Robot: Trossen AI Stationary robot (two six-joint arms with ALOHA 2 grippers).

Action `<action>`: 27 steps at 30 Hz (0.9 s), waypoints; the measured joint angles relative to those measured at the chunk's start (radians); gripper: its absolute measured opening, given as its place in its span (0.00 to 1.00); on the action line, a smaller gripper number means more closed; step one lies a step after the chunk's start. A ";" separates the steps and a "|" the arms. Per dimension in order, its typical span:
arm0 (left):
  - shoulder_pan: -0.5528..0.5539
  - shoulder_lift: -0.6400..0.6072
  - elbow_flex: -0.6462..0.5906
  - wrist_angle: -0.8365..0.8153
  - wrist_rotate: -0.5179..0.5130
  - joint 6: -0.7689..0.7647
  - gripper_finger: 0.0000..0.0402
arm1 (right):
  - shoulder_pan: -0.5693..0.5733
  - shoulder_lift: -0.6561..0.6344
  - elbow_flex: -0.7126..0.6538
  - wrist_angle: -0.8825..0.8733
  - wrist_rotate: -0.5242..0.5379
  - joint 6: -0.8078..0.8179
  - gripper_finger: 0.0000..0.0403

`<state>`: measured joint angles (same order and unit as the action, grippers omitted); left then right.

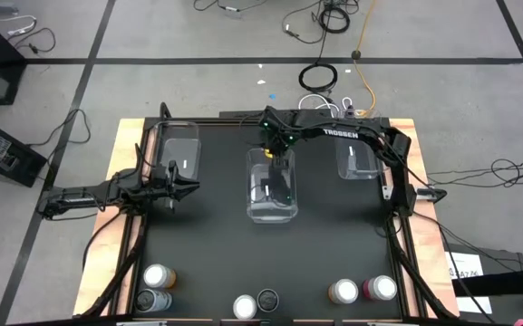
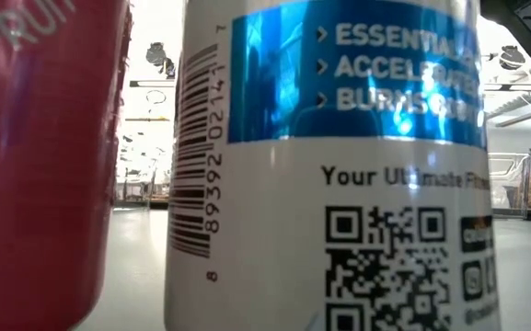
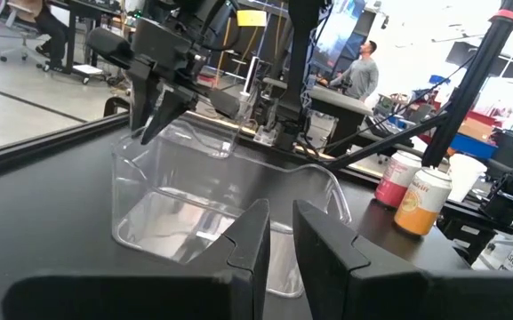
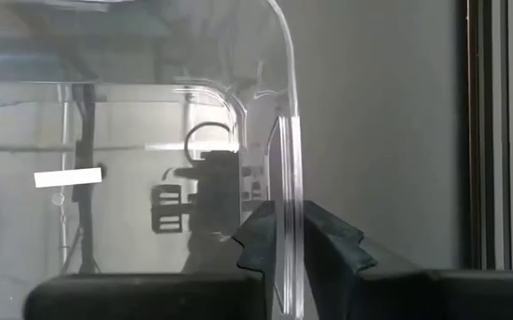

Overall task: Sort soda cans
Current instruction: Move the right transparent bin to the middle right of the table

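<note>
Several soda cans stand upright along the table's near edge: an orange one (image 1: 159, 274) and a dark one (image 1: 152, 300) at the left, two (image 1: 245, 306) (image 1: 267, 297) in the middle, an orange one (image 1: 343, 292) and a pink one (image 1: 380, 288) at the right. Three clear bins rest on their bottoms on the black table. My right gripper (image 1: 279, 150) is at the far wall of the middle bin (image 1: 272, 190), starting to open. My left gripper (image 3: 281, 233) waits at the table's left, fingers close together with nothing between them. My right gripper is releasing the middle bin's far wall (image 4: 290, 178) at its rim, one finger inside the bin and one finger (image 4: 327, 236) outside. The fingers come from above, slanting down. The bin stands level with its bottom (image 3: 185, 227) on the table.
Another clear bin (image 1: 178, 149) stands at the far left and one (image 1: 359, 161) at the far right. In the low view a red can (image 2: 35, 165) and a white can with a blue band (image 2: 329, 165) fill the picture. The table's middle shows bare black surface (image 1: 270, 258).
</note>
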<state>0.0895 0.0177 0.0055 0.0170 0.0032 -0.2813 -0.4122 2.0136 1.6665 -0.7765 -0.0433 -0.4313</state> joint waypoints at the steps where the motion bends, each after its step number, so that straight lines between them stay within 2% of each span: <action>1: 0.000 0.000 0.000 0.000 0.000 0.000 0.16 | 0.000 0.000 0.000 0.000 0.001 0.000 0.14; 6: 0.000 0.000 0.000 0.000 0.000 0.000 0.16 | 0.000 -0.005 0.030 -0.036 0.068 0.000 0.17; 14: 0.000 0.000 0.000 0.000 0.000 0.000 0.16 | 0.000 -0.012 0.237 -0.189 0.070 0.058 0.18; 19: 0.000 0.000 0.000 0.000 0.000 0.000 0.16 | -0.014 -0.013 0.340 -0.324 0.063 0.171 0.18; 23: 0.000 0.000 0.000 0.000 0.000 0.000 0.16 | -0.059 -0.029 0.338 -0.462 0.021 0.219 0.18; 27: 0.000 0.000 0.000 0.000 0.000 0.000 0.16 | -0.112 -0.109 0.264 -0.490 -0.044 0.271 0.18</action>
<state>0.0895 0.0174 0.0055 0.0170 0.0032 -0.2813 -0.5246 1.9049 1.9309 -1.2661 -0.0868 -0.1604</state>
